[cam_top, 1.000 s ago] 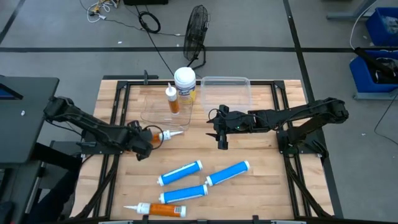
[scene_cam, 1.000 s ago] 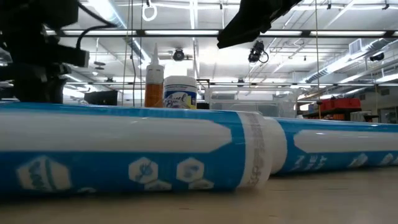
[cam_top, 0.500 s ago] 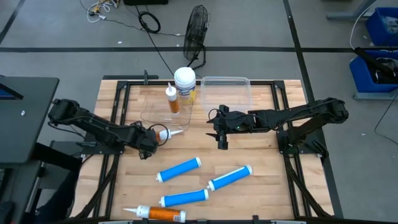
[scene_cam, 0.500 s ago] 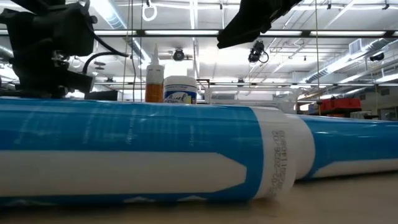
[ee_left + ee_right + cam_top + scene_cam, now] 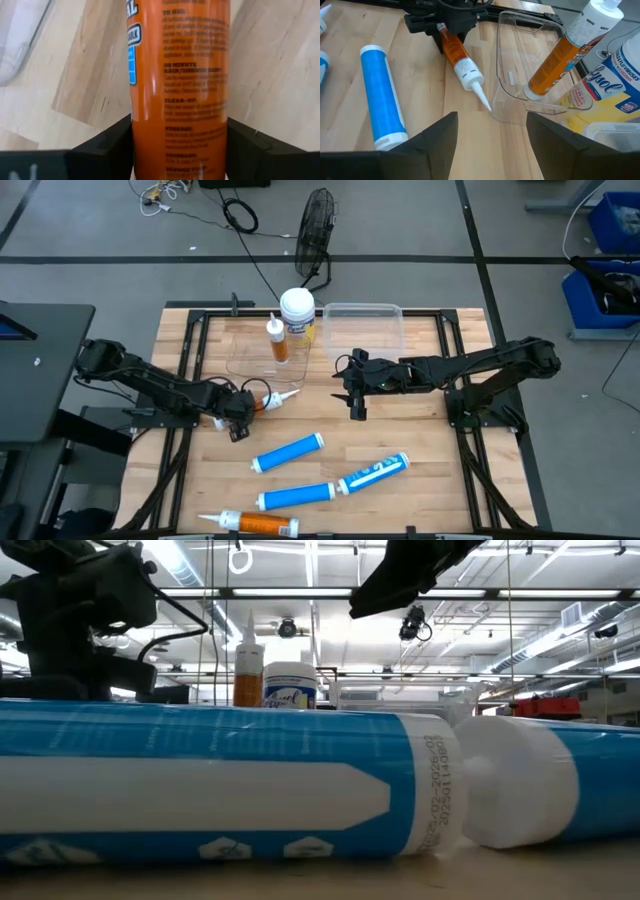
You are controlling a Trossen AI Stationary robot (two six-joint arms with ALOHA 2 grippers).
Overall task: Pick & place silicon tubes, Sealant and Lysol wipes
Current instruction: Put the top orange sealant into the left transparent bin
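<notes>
Left of centre in the high view, the left pincer (image 5: 243,406) pinches a slim orange sealant tube with a white nozzle (image 5: 268,399), lying flat on the wooden counter (image 5: 420,470). Left wrist view shows both dark fingers (image 5: 107,145) pressed against the tube's sides (image 5: 180,75), gripped mid-body, likely so it balances when lifted. Nozzle points toward the clear plastic tray (image 5: 250,355) at upper centre, probably the drop spot, since a second orange tube with a white cap (image 5: 277,340) already stands upright in it.

Right pincer (image 5: 352,394) hangs at centre frame, fingers spread, holding nothing; looks like it's waiting.

Lysol wipes (image 5: 297,312): upright round canister, wide white lid, yellow-and-blue label, clearly thicker than the tubes. Sits at upper centre, just beside the standing orange tube, between the tray and a second clear plastic bin (image 5: 365,325). Cannot tell whether it rests inside the tray.

Lower centre: three blue tubes with white caps (image 5: 290,452) lie loose, and one more orange tube (image 5: 255,521) at the bottom edge, all not yet placed.
</notes>
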